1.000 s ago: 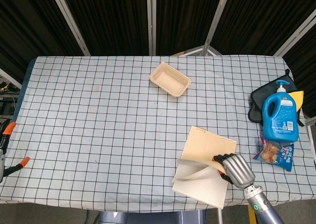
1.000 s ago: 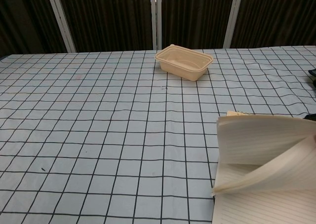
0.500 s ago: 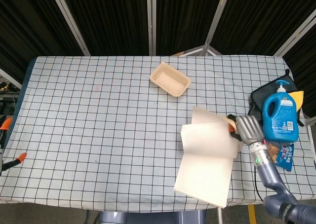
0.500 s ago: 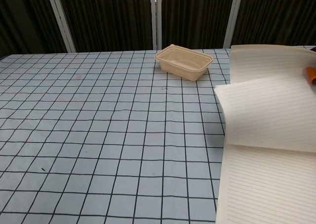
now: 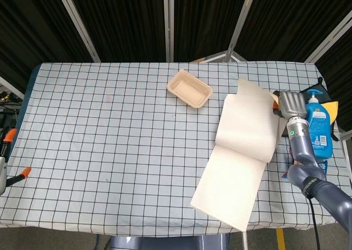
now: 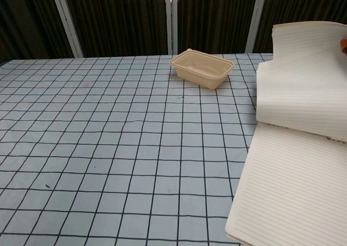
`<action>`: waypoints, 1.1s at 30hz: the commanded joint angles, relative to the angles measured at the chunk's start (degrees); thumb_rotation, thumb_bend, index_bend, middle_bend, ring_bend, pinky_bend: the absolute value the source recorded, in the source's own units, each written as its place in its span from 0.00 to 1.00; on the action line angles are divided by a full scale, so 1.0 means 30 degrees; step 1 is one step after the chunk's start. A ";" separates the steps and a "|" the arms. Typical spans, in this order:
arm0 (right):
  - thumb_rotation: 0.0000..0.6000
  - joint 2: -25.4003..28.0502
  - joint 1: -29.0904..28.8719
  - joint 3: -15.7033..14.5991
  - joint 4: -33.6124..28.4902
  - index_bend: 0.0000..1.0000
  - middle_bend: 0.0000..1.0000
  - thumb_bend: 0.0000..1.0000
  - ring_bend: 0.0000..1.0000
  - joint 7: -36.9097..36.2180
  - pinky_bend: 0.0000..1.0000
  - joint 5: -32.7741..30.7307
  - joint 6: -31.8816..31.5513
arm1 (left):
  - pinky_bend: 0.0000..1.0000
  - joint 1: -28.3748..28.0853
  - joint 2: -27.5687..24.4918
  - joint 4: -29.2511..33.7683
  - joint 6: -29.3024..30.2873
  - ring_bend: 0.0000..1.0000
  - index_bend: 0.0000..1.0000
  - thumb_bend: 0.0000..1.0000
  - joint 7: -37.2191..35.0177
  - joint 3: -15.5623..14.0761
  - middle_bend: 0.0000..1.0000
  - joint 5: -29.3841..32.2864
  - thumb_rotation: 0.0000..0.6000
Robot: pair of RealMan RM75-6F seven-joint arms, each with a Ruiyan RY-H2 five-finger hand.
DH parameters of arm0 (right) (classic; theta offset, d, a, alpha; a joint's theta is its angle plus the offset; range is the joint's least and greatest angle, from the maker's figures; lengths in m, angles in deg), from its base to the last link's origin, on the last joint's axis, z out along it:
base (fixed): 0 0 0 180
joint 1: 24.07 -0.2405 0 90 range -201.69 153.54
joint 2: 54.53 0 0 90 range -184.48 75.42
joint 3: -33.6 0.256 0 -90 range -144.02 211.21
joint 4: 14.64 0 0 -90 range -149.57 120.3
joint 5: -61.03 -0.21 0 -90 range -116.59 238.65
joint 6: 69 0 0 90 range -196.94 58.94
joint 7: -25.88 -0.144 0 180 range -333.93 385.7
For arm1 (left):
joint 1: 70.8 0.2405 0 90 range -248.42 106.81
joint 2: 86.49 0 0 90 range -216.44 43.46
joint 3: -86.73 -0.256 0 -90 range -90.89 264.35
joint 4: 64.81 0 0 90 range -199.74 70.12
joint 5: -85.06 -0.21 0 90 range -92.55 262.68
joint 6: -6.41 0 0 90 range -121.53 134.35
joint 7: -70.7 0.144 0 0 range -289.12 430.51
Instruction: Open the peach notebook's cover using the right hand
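Peach-coloured and lined inside, the peach notebook (image 5: 236,162) lies at the lower right of the head view on the checked tabletop (image 5: 110,151), its near half flat with ruled pages facing up. The far half, cover and some pages together, stands lifted and curls back toward the upper right of the frame. In the chest view the same raised sheets fill the right edge, bowed over at the top, with the flat page spreading below them.

At the right edge of the lifted half sits the right robot hand (image 5: 290,104), silver, with its fingers closed against the cover's outer edge; an orange fingertip shows behind the paper. It appears to be grasping the cover, though the exact contact is partly hidden by the page. The left robot hand is partly visible at the far left edge of the head view.

Judging by this, the opening step is well along: the cover is past upright but not yet laid flat. The next move likely calls for carrying the edge further over and down to the tabletop, then letting go.

Beyond the notebook, a beige tray (image 5: 189,88) sits near the upper middle. A blue bottle (image 5: 319,130) stands at the far right, just behind the robot hand, close enough that the cover could brush it.
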 commanded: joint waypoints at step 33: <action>1.00 0.1573 0.5947 -0.3529 -0.4912 0.00 0.00 0.15 0.00 -0.1040 0.00 0.5238 -0.9908 | 0.00 0.0043 -0.0148 0.0053 0.0028 0.00 0.00 0.11 -0.0649 -0.0455 0.00 -0.0502 1.00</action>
